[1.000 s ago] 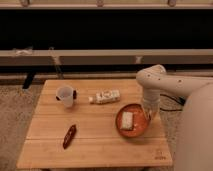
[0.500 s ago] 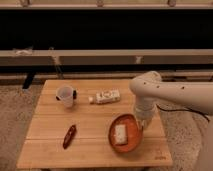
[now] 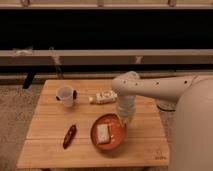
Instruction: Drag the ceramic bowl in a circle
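The white arm (image 3: 160, 89) reaches in from the right, elbow bent over the wooden table (image 3: 50, 125), forearm pointing down. Its gripper (image 3: 123, 120) meets the right rim of the ceramic bowl (image 3: 108, 133), near the table's front edge and holding a pale block (image 3: 103, 133). A plastic cup (image 3: 66, 95), white bottle (image 3: 104, 97) and dark red piece (image 3: 69, 135) lie left of the gripper.

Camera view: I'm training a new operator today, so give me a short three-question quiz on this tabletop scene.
1. True or false: the gripper is at the right rim of the ceramic bowl.
2. What lies inside the bowl? A) white block B) spoon C) nothing
3. Which dish stands near the table's back left corner?

Key: 1 true. 2 A, the white block. 3 the plastic cup.
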Robot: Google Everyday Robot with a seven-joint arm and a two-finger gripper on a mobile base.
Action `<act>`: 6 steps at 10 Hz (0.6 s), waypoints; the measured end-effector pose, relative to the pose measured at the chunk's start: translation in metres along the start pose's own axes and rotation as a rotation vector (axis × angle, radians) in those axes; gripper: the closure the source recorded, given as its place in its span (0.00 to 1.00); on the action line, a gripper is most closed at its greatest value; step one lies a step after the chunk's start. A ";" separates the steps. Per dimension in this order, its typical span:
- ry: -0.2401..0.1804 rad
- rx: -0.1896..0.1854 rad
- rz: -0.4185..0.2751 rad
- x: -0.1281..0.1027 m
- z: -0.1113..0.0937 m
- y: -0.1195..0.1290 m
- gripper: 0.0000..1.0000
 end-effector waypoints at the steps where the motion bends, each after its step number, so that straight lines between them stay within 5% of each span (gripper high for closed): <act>1: -0.003 0.000 0.005 -0.011 0.000 -0.003 0.67; 6: -0.045 0.007 0.069 -0.058 -0.012 -0.032 0.21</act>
